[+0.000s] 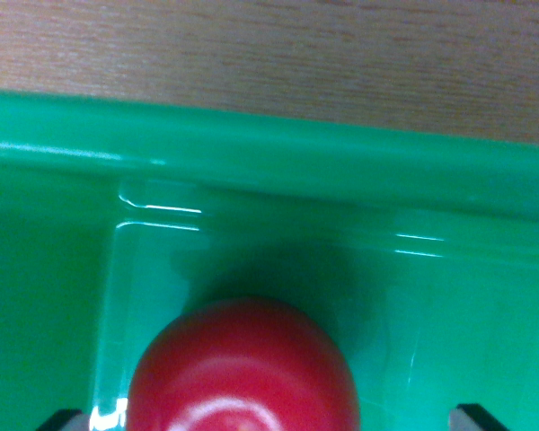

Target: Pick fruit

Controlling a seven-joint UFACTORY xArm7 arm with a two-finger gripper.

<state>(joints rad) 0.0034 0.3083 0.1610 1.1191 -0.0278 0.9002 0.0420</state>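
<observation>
**Almost There: Red Fruit Sits Between the Gripper's Tips**

Right now the red fruit lies at the bottom of the wrist view, inside a green tray. It is round and shiny, and it looks like an apple or a tomato, though the picture is too blurry to say which. It rests on the tray's floor, a little way from the tray's far wall.

The tray keeps the fruit from rolling away, which is why the fruit sits so neatly in one spot. Past the tray's rim you can see the wooden bench that the tray rests on.

The gripper shows only as two dark tips, one in each bottom corner of the view. They stand wide apart, with the fruit between them. Neither tip seems to touch the fruit yet. They are spread like this so the fruit can fit in the gap.

I think the picking has not happened yet. The gripper looks lined up, so the next job is likely to squeeze gently. The fruit is smooth and round, so it could slip if the grip is off centre.
</observation>
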